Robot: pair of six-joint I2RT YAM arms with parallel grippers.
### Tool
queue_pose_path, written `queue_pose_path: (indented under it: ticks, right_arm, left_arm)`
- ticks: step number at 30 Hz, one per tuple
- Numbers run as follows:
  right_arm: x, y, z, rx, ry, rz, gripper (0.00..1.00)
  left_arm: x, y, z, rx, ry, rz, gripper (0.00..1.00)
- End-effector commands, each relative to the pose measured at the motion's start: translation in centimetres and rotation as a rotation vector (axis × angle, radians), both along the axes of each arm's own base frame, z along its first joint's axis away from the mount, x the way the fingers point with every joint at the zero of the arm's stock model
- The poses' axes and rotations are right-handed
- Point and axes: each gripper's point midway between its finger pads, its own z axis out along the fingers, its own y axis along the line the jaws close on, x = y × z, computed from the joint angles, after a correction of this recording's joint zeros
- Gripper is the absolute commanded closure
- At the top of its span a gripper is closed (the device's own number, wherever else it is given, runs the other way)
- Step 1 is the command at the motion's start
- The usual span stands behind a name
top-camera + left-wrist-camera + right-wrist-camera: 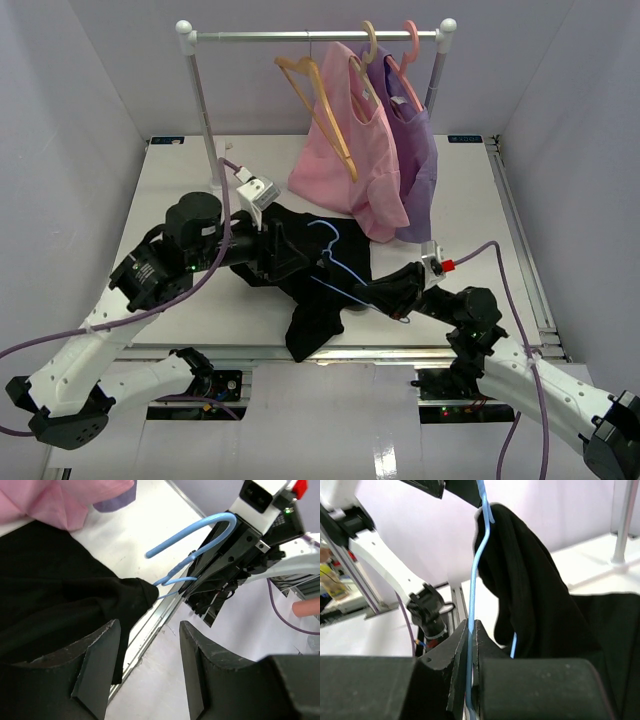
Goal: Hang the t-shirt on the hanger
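The black t-shirt (312, 285) lies bunched on the white table, near its front edge. The light-blue hanger (335, 258) stands over it, with one end tucked into the fabric. My right gripper (378, 293) is shut on the hanger's thin wire (472, 605), and the t-shirt (535, 580) hangs on the hanger's far end. My left gripper (272, 248) is at the shirt's left side. In the left wrist view it (149, 625) is open and empty, with the t-shirt (50, 590) by its left finger (102, 655) and the hanger's hook (200, 530) ahead.
A clothes rack (315, 35) stands at the back with a bare tan-orange hanger (322, 100), a pink garment (345, 140) and a purple garment (415, 150) on a pink hanger. The rack's left post (205, 110) stands behind my left arm. A metal rail (155, 615) edges the table's front.
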Motion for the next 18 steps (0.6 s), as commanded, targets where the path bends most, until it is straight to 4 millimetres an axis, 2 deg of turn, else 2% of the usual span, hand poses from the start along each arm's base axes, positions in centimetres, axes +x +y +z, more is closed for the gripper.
queue_pose_path:
  ticks: [1,4,6,11,14,16,18]
  right_arm:
    - [-2.6,-2.1,5.1,0.222,-0.157,0.034,0.92]
    - [-3.0,-2.7,5.5,0.243,-0.166,0.028,0.92]
    - [-3.4,-2.9,5.6,0.240,-0.179,0.033,0.92]
    - [-4.1,-3.4,6.0,0.229,-0.207,0.038,0.92]
    - [-4.2,-3.2,5.9,0.194,-0.202,0.048,0.92]
    - [-4.6,-2.9,5.6,0.166,-0.202,0.078,0.92]
    - [-4.8,-2.6,5.3,0.145,-0.200,0.099,0.92]
  left_arm:
    - [-1.6,2.5,2.3,0.031,-0.146,-0.029,0.42]
    - [-0.4,4.7,3.3,0.085,-0.281,0.053,0.44]
    - [0.0,5.4,3.6,0.129,-0.345,0.063,0.43]
    - [0.4,4.8,2.7,0.243,-0.429,-0.065,0.41]
    - [0.3,3.7,1.7,0.298,-0.440,-0.178,0.40]
    - [1.0,3.1,1.4,0.345,-0.455,-0.223,0.39]
    - [0.8,2.6,2.7,0.336,-0.498,-0.251,0.38]
